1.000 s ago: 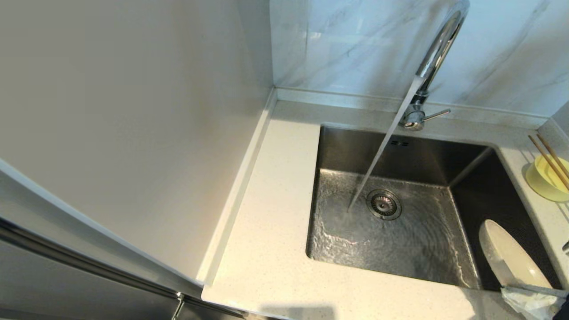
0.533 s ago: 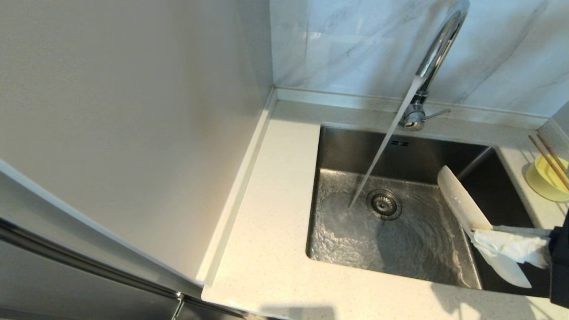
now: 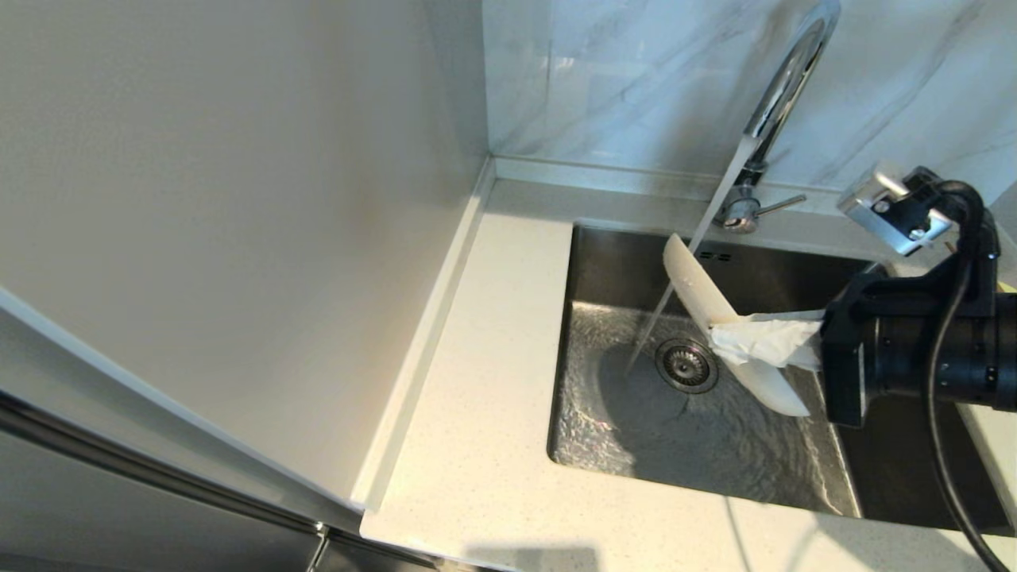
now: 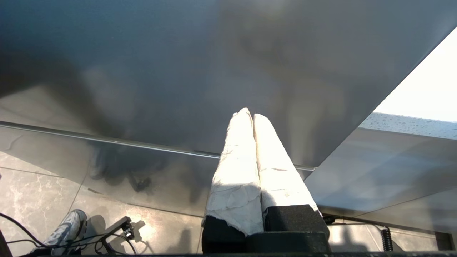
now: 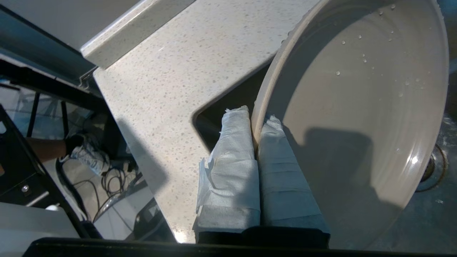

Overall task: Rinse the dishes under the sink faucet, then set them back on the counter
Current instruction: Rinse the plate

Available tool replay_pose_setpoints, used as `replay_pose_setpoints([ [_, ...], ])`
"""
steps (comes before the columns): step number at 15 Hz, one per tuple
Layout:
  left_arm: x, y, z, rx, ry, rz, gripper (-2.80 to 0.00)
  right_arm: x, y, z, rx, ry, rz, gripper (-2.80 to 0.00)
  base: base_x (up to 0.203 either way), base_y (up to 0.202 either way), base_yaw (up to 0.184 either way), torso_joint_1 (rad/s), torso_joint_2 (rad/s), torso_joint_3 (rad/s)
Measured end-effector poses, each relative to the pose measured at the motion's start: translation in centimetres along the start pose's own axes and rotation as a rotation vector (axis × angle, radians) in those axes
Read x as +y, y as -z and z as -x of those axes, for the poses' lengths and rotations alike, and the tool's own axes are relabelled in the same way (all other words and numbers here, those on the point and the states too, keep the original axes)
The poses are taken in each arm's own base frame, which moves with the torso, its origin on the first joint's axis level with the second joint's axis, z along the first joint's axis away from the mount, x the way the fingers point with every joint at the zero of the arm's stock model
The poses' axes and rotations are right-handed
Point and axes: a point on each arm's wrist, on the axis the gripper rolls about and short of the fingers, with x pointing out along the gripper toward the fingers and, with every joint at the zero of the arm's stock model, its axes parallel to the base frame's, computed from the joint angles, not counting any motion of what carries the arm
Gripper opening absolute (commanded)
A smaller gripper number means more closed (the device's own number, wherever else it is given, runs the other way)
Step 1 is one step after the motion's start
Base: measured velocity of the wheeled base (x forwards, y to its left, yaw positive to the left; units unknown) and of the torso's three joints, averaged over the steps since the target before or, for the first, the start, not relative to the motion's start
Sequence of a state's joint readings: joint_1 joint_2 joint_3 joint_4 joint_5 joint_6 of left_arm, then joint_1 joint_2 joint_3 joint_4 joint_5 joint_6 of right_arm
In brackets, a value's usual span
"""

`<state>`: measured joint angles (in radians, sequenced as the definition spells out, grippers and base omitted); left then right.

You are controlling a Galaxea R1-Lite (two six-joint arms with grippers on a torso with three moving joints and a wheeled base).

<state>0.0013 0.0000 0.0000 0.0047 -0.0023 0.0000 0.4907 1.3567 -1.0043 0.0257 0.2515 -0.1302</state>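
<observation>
My right gripper (image 3: 727,338) is shut on the rim of the off-white plate (image 3: 693,287), holding it on edge over the steel basin. The plate's top edge is in front of the water stream (image 3: 719,191) running from the chrome faucet (image 3: 783,87). In the right wrist view the taped fingers (image 5: 232,157) pinch the plate (image 5: 357,107), which carries a few droplets. The yellow bowl and the chopsticks are hidden behind my right arm. My left gripper (image 4: 250,114) is shut with nothing in it, parked low in front of a grey cabinet panel.
Water spreads over the sink floor (image 3: 699,453) around the drain (image 3: 687,365). The speckled counter (image 3: 493,381) runs along the basin's left and front. A pale wall panel (image 3: 238,199) stands on the left and a marble wall behind.
My right arm has carried the plate from the basin's right front corner up and to the left, toward the water stream. The arm now covers the bowl and chopsticks.
</observation>
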Motion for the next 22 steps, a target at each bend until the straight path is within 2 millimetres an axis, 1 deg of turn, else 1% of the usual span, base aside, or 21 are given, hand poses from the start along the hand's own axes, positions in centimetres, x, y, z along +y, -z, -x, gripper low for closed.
replay_pose_setpoints([
  [3, 0.0, 0.0, 0.0, 0.000, 0.000, 0.000, -2.80, 0.1, -0.5, -1.8, 0.014, -0.021, 0.003, -2.80, 0.000, 0.000, 0.000, 0.000, 0.00, 0.000],
  [7, 0.0, 0.0, 0.0, 0.000, -0.001, 0.000, -2.80, -0.7, -1.4, -4.0, 0.027, 0.031, -0.003, -2.80, 0.000, 0.000, 0.000, 0.000, 0.00, 0.000],
  [9, 0.0, 0.0, 0.0, 0.000, 0.000, 0.000, -2.80, -1.3, -1.8, -5.2, 0.027, 0.080, -0.035, -2.80, 0.000, 0.000, 0.000, 0.000, 0.00, 0.000],
  [12, 0.0, 0.0, 0.0, 0.000, 0.000, 0.000, -2.80, -2.6, -2.4, -6.9, -0.036, 0.174, -0.087, -2.80, 0.000, 0.000, 0.000, 0.000, 0.00, 0.000],
  [14, 0.0, 0.0, 0.0, 0.000, 0.000, 0.000, -2.80, -3.3, -2.1, -7.7, -0.024, 0.197, -0.098, -2.80, 0.000, 0.000, 0.000, 0.000, 0.00, 0.000],
  [16, 0.0, 0.0, 0.0, 0.000, 0.000, 0.000, -2.80, -3.7, -1.7, -7.9, -0.009, 0.208, -0.115, -2.80, 0.000, 0.000, 0.000, 0.000, 0.00, 0.000],
  [18, 0.0, 0.0, 0.0, 0.000, 0.000, 0.000, -2.80, -3.6, -0.9, -7.5, 0.008, 0.199, -0.145, -2.80, 0.000, 0.000, 0.000, 0.000, 0.00, 0.000],
  [20, 0.0, 0.0, 0.0, 0.000, 0.000, 0.000, -2.80, -3.2, 0.3, -6.5, 0.033, 0.160, -0.190, -2.80, 0.000, 0.000, 0.000, 0.000, 0.00, 0.000],
  [22, 0.0, 0.0, 0.0, 0.000, 0.000, 0.000, -2.80, -3.3, 1.6, -5.1, 0.045, 0.121, -0.304, -2.80, 0.000, 0.000, 0.000, 0.000, 0.00, 0.000],
])
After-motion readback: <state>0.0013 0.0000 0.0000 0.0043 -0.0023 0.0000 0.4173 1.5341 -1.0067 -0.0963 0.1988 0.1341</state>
